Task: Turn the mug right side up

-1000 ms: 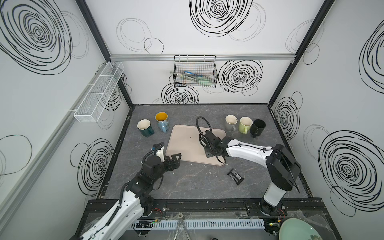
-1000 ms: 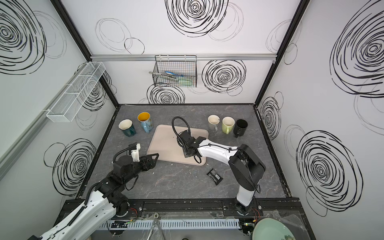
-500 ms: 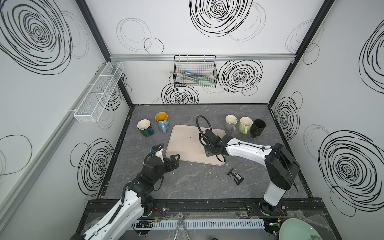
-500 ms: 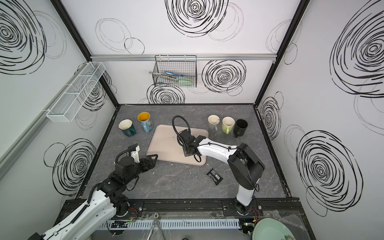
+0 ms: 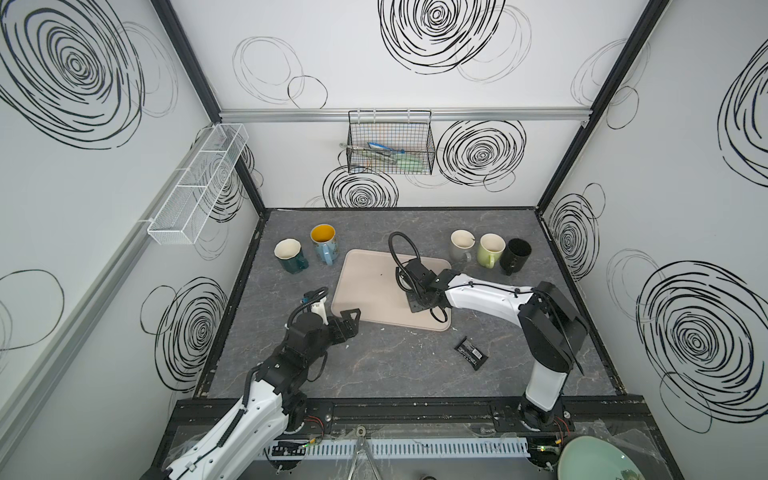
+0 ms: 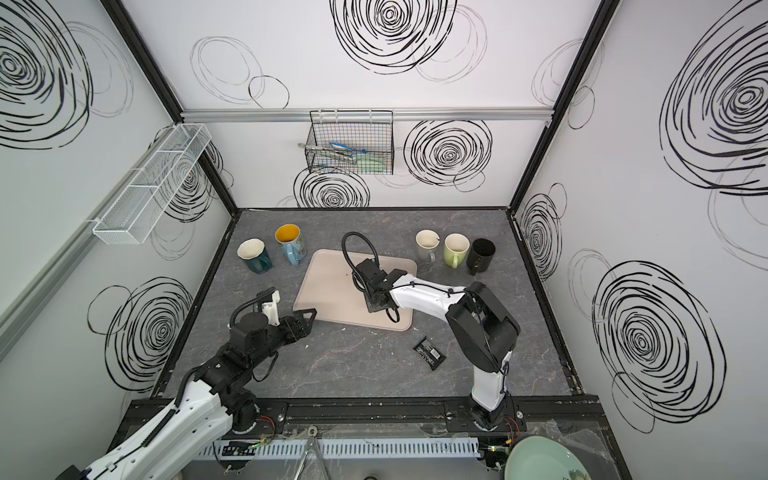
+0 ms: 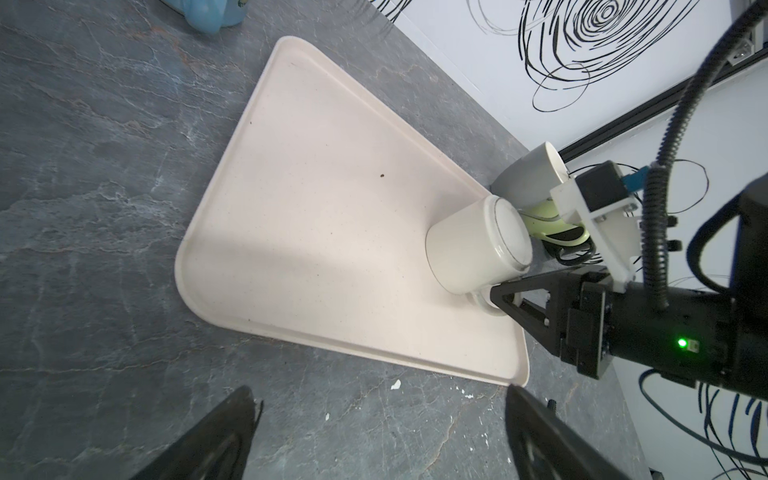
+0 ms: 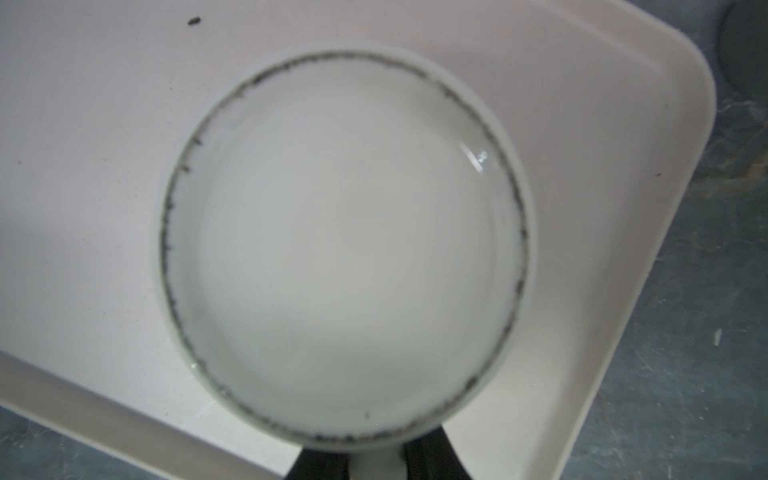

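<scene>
Standing bottom-up on the beige tray (image 7: 311, 208), toward its right side: one white mug (image 7: 478, 245), rim down, flat base uppermost, handle pointing at the right gripper (image 7: 505, 297).

Right gripper: fingers (image 8: 428, 461) pressed onto the mug's handle from either side, seen best in the right wrist view. In both top views the arm's wrist hides the mug.

Left gripper (image 5: 351, 320): jaws wide apart, holding nothing, hovering over the grey table (image 5: 374, 374) just off the tray's near left corner.

Back left of the table, upright and side by side: teal mug (image 5: 291, 255) and blue mug (image 5: 324, 243) with a yellow inside.

Back right, upright in a row: grey mug (image 5: 461, 245), green mug (image 5: 490, 249), black mug (image 5: 515, 253).

In front of the tray's right end, flat on the table: small black packet (image 5: 471, 353).

Back wall: black wire basket (image 5: 390, 143) on a rail, holding utensils too small to name.

Left wall: white mesh rack (image 5: 199, 183).
</scene>
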`<state>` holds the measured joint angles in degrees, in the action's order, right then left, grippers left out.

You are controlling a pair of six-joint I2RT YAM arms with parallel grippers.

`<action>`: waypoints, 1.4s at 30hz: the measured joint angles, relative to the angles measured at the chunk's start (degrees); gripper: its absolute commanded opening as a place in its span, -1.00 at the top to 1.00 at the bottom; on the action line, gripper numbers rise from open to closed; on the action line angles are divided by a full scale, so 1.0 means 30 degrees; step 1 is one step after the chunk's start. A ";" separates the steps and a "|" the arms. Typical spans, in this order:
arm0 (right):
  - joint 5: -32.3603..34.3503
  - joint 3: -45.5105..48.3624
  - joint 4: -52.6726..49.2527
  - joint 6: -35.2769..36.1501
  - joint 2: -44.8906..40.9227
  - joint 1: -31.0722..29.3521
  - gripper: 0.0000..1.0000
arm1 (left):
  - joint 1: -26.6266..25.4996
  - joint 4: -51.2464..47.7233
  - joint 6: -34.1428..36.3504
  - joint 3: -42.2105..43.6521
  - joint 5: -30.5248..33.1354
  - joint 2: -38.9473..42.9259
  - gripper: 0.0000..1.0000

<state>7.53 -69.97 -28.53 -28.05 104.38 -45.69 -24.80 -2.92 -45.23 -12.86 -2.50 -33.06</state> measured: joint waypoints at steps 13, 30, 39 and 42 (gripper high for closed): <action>-0.0007 -0.0393 -0.0466 -0.0029 0.0044 0.0131 0.60 | 0.0000 0.0015 -0.0146 0.0036 -0.0087 0.0007 -0.92; -0.0007 -0.0299 -0.0459 -0.0109 0.0051 0.0153 0.65 | 0.0000 0.0029 -0.0160 0.0146 -0.0168 0.0066 -0.92; -0.0131 -0.0015 -0.0109 -0.0109 -0.0058 0.0262 0.69 | 0.0007 0.0036 -0.0160 0.0146 -0.0372 -0.0117 -0.92; -0.0284 0.0131 0.0051 -0.0109 -0.0153 0.0321 0.69 | 0.0007 0.0036 -0.0160 0.0146 -0.0437 -0.0131 -0.92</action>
<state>6.68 -69.58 -28.38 -28.38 103.92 -44.73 -24.77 -2.81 -45.71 -12.43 -3.81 -33.45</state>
